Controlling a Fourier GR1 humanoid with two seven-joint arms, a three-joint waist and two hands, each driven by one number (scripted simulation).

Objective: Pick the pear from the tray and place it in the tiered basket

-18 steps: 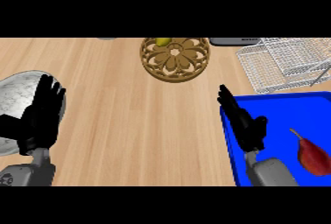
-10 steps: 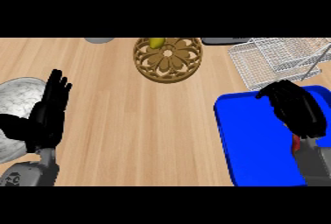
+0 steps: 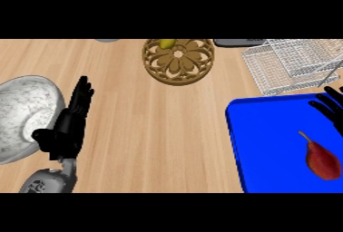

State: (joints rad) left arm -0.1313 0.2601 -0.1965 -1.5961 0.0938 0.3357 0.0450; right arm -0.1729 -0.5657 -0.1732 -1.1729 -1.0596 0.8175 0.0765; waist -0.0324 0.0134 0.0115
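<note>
Looking steeply down on a light wood-plank table (image 3: 167, 136), grain running up the view. Blue tray (image 3: 268, 149) sits at the lower right, cut off by the right and bottom edges. Red pear (image 3: 322, 159) lies on the tray near its right side, thin stem pointing up-left, nothing touching it. Wire tiered basket (image 3: 291, 65) is at the upper right, just beyond the tray's far edge, a thin metal rod slanting down past its right side. Round carved wooden bowl (image 3: 178, 60) stands at top centre with something yellow-green (image 3: 165, 43) at its far rim, too small to tell. Speckled grey bowl (image 3: 20, 118) sits at the left edge, partly cut off. Dark grey object (image 3: 237, 43) peeks in at the top beside the basket.

My left hand (image 3: 67, 129) rests at the left, just beside the speckled bowl, fingers straight and pointing up the view, thumb out toward the bowl, holding nothing; grey forearm (image 3: 47, 181) comes in below it. My right hand (image 3: 330, 108) shows only as fingertips at the right edge, over the tray's far right corner, above the pear and apart from it; fingers spread, released, grasping nothing.
</note>
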